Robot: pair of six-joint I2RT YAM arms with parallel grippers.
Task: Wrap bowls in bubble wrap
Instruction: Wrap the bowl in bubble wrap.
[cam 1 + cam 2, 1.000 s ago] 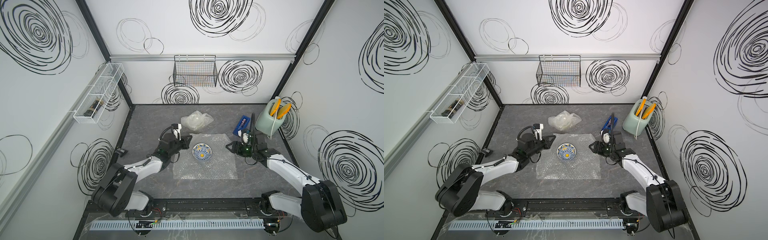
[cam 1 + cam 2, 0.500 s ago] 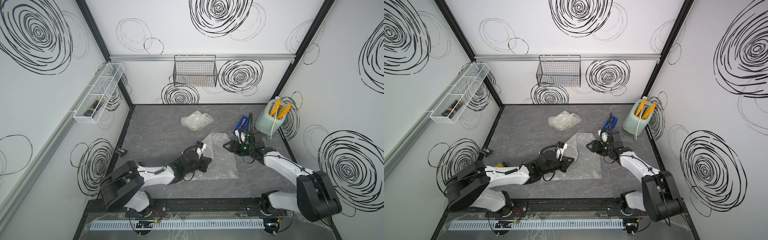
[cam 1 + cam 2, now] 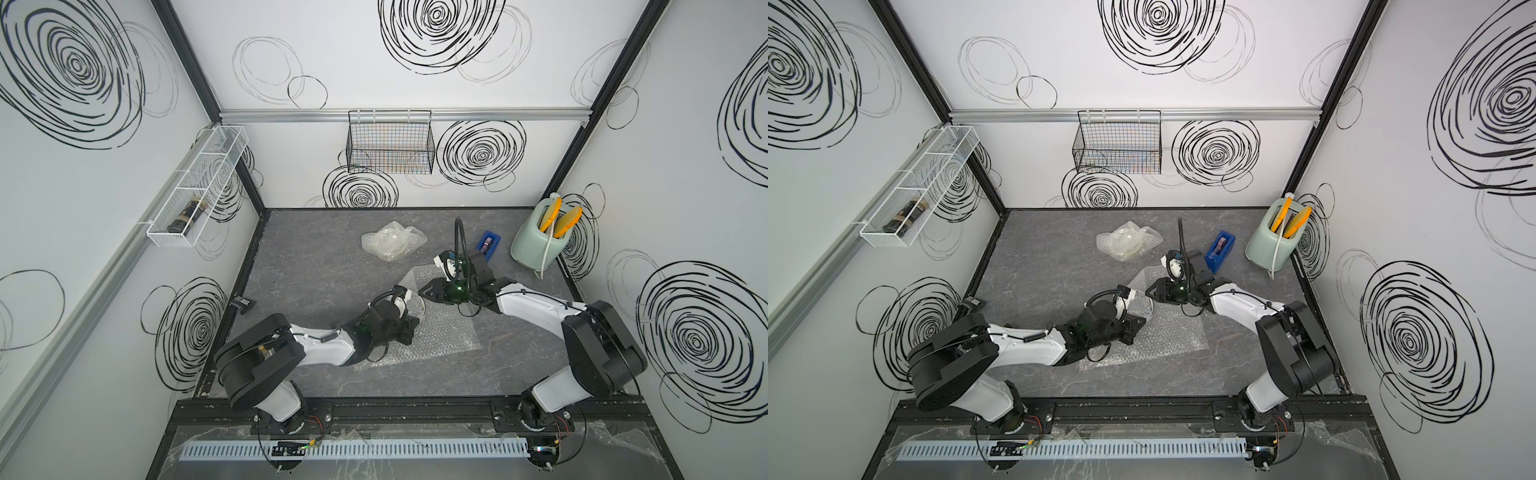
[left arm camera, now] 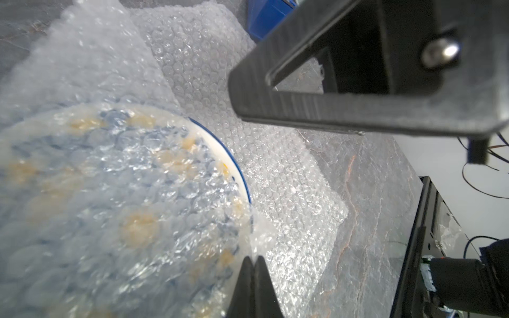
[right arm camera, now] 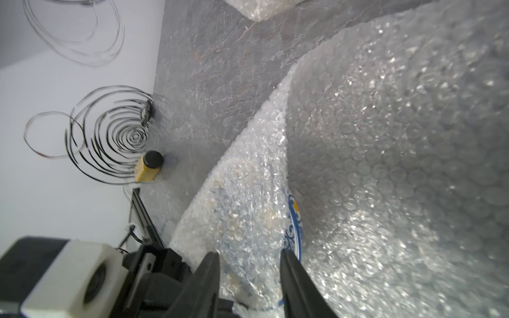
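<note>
Wrap: folded over bowl. Left gripper pinches its edge (likely tensioning the fold). Right gripper jaws apart, above covered bowl.

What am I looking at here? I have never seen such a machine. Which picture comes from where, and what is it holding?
These are two robot arms, the left arm and the right arm, each ending in a two-finger gripper. Both top views look down on the whole table. The other two pictures come from small cameras on the wrists, so they look along the fingers.

On the table lie a sheet of wrap, a bowl with a blue pattern under a folded part of it, a wrapped bundle and a blue tape dispenser.

The left gripper is shut on the wrap's edge. The right gripper has its jaws apart above the covered bowl; it pinches nothing.
</note>
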